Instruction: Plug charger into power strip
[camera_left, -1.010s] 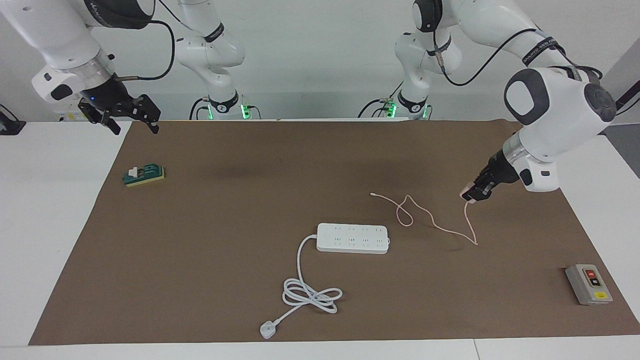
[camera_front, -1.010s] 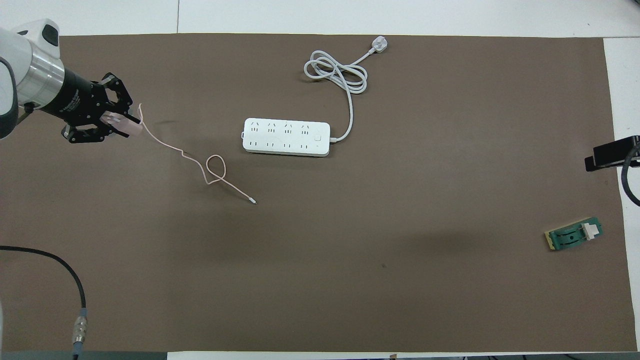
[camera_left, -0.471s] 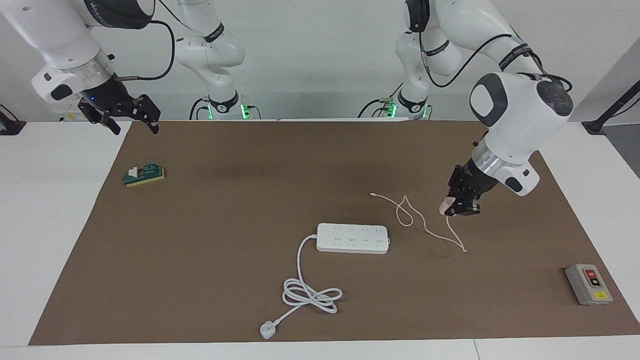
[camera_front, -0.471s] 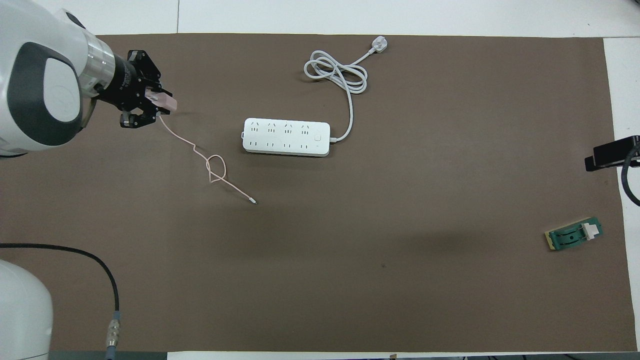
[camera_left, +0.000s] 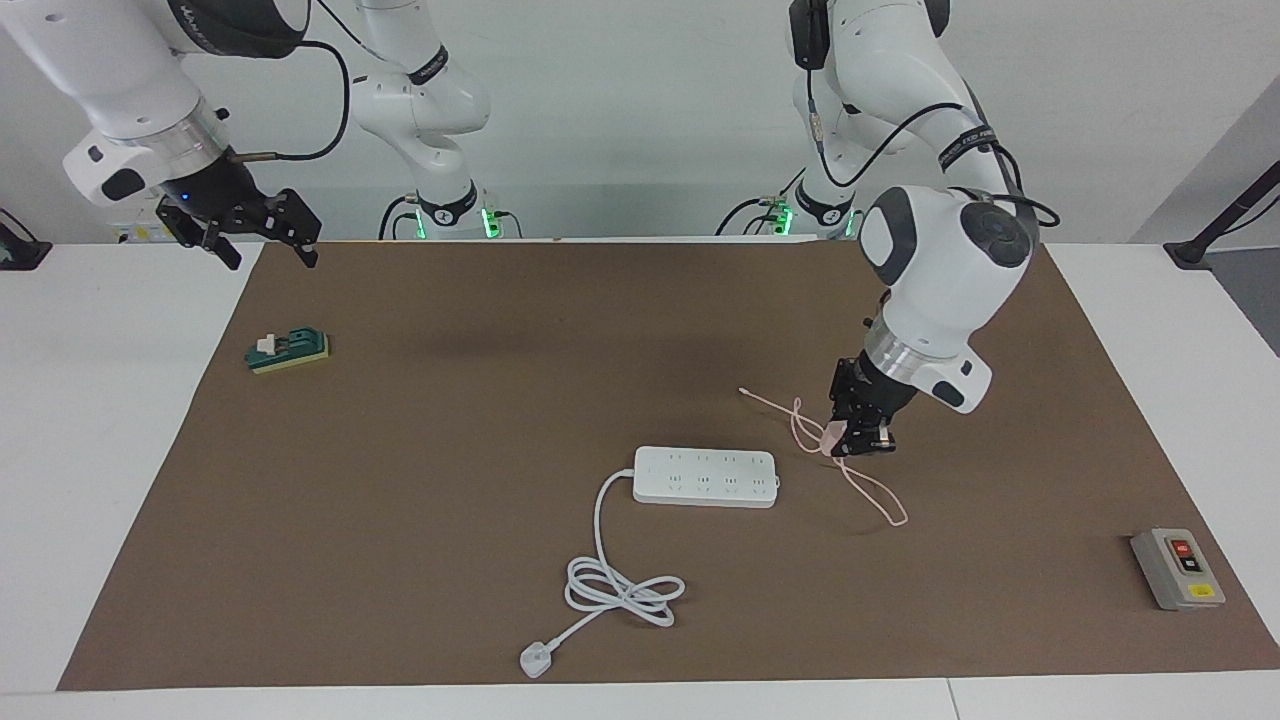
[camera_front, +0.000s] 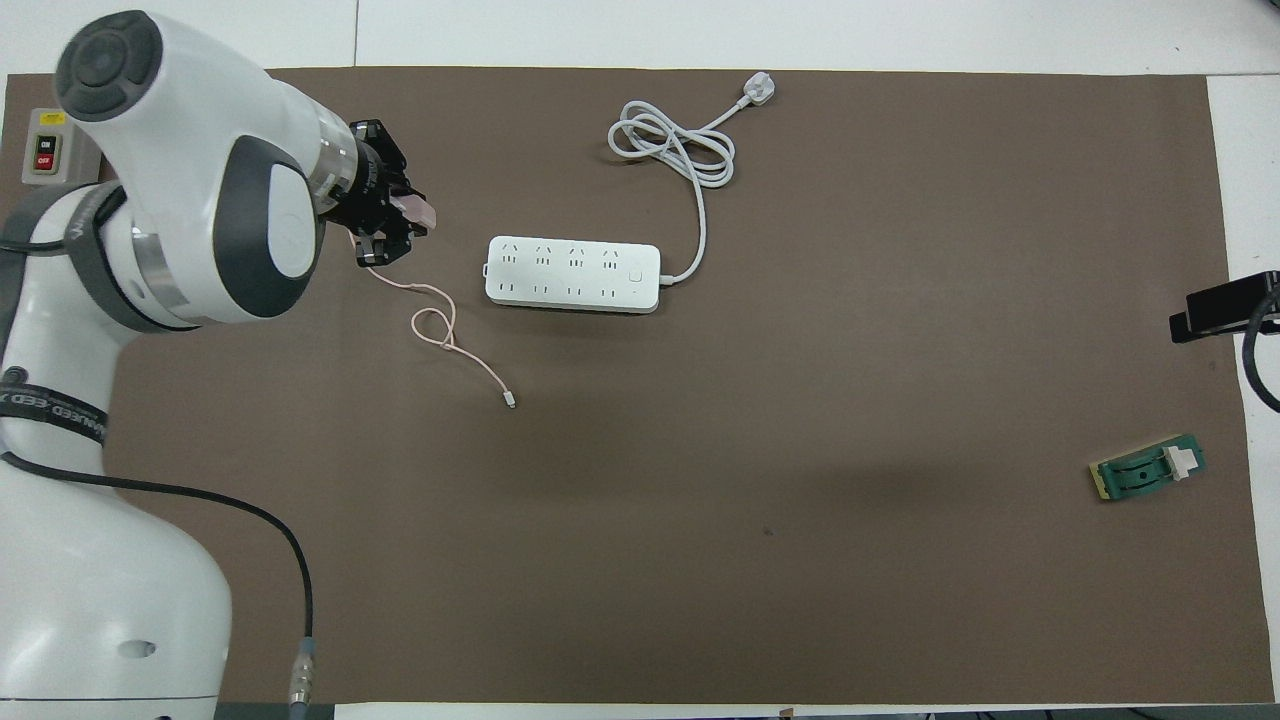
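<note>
My left gripper (camera_left: 850, 440) (camera_front: 405, 218) is shut on the pale-pink charger (camera_left: 832, 436) (camera_front: 418, 210) and holds it in the air just off the end of the power strip toward the left arm's end. The charger's thin pink cable (camera_left: 862, 485) (camera_front: 440, 330) trails onto the brown mat in a loop. The white power strip (camera_left: 706, 476) (camera_front: 573, 274) lies flat mid-table, sockets up, its thick white cord (camera_left: 615, 585) (camera_front: 672, 148) coiled farther from the robots. My right gripper (camera_left: 262, 228) waits in the air over the mat at the right arm's end.
A grey switch box (camera_left: 1177, 569) (camera_front: 45, 152) lies at the left arm's end. A small green block (camera_left: 288, 350) (camera_front: 1148, 470) lies at the right arm's end. The white three-pin plug (camera_left: 536, 660) (camera_front: 757, 91) lies near the mat's edge farthest from the robots.
My left arm has carried the charger from the left arm's end toward the power strip, dragging the cable with it. The right arm has not moved.
</note>
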